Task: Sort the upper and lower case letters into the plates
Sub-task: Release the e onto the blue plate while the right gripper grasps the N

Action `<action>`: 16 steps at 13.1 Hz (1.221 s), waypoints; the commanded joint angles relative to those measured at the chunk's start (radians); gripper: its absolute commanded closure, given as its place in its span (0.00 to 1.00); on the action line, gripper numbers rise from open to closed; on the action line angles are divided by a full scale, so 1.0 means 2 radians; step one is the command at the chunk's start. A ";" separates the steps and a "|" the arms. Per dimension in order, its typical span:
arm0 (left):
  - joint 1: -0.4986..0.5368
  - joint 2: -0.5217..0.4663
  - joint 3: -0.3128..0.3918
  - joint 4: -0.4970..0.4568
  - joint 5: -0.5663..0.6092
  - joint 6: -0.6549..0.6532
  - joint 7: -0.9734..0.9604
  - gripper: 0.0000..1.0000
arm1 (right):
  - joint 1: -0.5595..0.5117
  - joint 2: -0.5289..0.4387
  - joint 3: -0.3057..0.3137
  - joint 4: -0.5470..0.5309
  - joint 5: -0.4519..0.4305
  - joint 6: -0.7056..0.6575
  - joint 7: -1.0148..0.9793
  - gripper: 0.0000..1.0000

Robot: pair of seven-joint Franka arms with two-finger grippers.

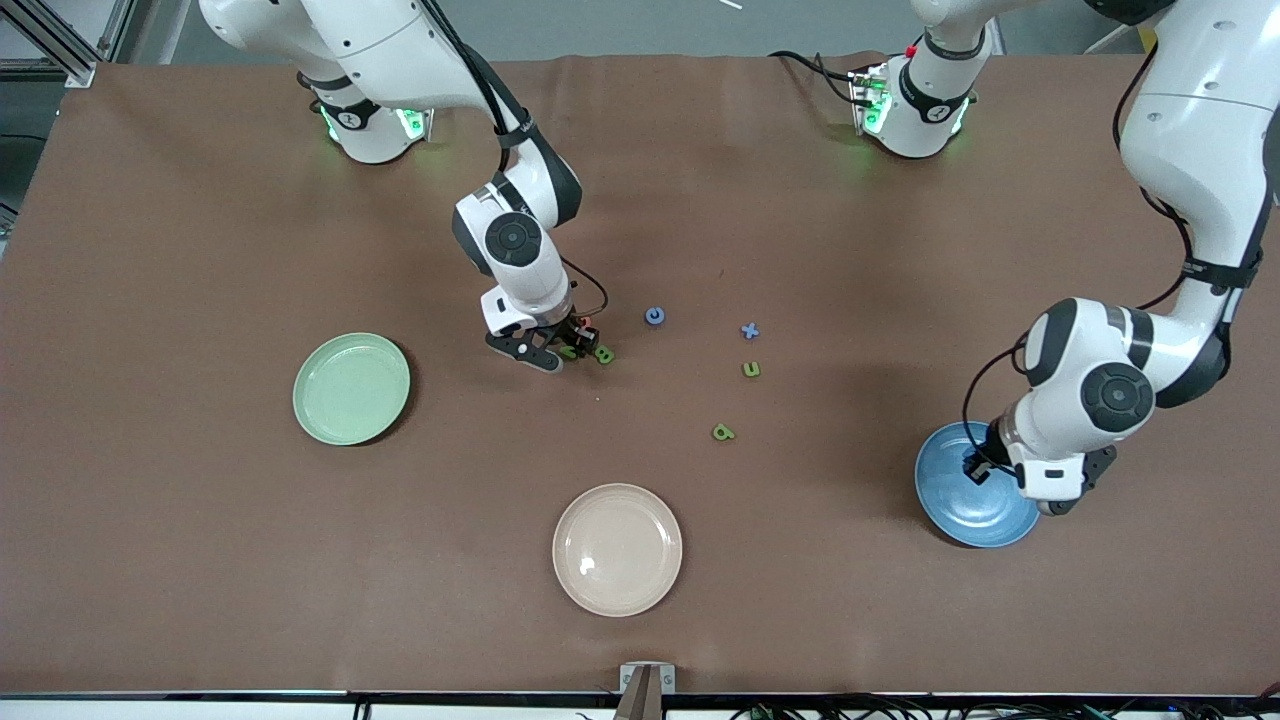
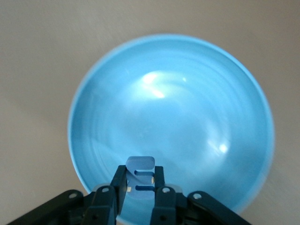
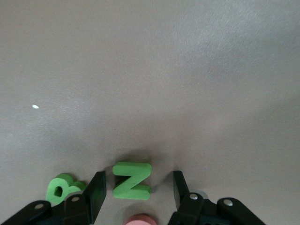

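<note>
My left gripper hangs over the blue plate, shut on a pale blue letter E. In the front view this gripper is over the blue plate at the left arm's end of the table. My right gripper is down at the table, open, with a green Z lying between its fingers and a gap on each side. A green B lies just outside one finger. In the front view the right gripper sits mid-table beside the B. The mint green plate lies toward the right arm's end.
Loose letters lie mid-table: a blue c, a blue x, a green u and a green a. A cream-beige plate sits nearer the front camera. A pink rounded thing shows under the right gripper.
</note>
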 commanded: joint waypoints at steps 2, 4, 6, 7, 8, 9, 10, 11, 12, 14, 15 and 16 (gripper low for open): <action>-0.006 0.003 -0.010 0.009 0.010 -0.009 -0.008 0.01 | 0.003 0.006 -0.005 0.002 -0.003 0.002 0.013 0.83; -0.007 -0.007 -0.057 0.001 0.008 -0.042 -0.013 0.01 | 0.000 0.003 -0.005 0.002 -0.003 0.000 0.005 0.98; -0.010 -0.007 -0.108 -0.007 0.008 -0.071 -0.035 0.01 | -0.017 -0.020 -0.012 0.002 -0.003 -0.040 -0.027 1.00; -0.016 -0.007 -0.123 -0.017 0.009 -0.070 -0.036 0.02 | -0.037 -0.042 -0.012 0.000 -0.003 -0.079 -0.069 1.00; -0.026 -0.005 -0.137 -0.031 0.016 -0.067 -0.027 0.03 | -0.064 -0.065 -0.012 0.000 -0.003 -0.120 -0.112 1.00; -0.047 -0.005 -0.144 -0.037 0.017 -0.062 -0.027 0.03 | -0.087 -0.085 -0.013 -0.004 -0.004 -0.145 -0.151 1.00; -0.072 -0.004 -0.145 -0.038 0.017 -0.058 -0.027 0.05 | -0.115 -0.103 -0.013 -0.011 -0.004 -0.163 -0.194 1.00; -0.097 -0.001 -0.144 -0.039 0.017 -0.045 -0.029 0.08 | -0.142 -0.117 -0.013 -0.019 -0.006 -0.174 -0.234 1.00; -0.110 0.006 -0.144 -0.043 0.017 -0.024 -0.035 0.10 | -0.174 -0.131 -0.014 -0.030 -0.008 -0.181 -0.283 1.00; -0.122 0.006 -0.142 -0.083 0.024 0.026 -0.036 0.23 | -0.244 -0.146 -0.014 -0.060 -0.009 -0.177 -0.393 1.00; -0.122 0.006 -0.141 -0.106 0.039 0.055 -0.038 0.28 | -0.272 -0.146 -0.013 -0.071 -0.009 -0.170 -0.432 1.00; -0.122 0.006 -0.141 -0.119 0.055 0.065 -0.047 0.29 | -0.288 -0.146 -0.014 -0.083 -0.009 -0.157 -0.453 1.00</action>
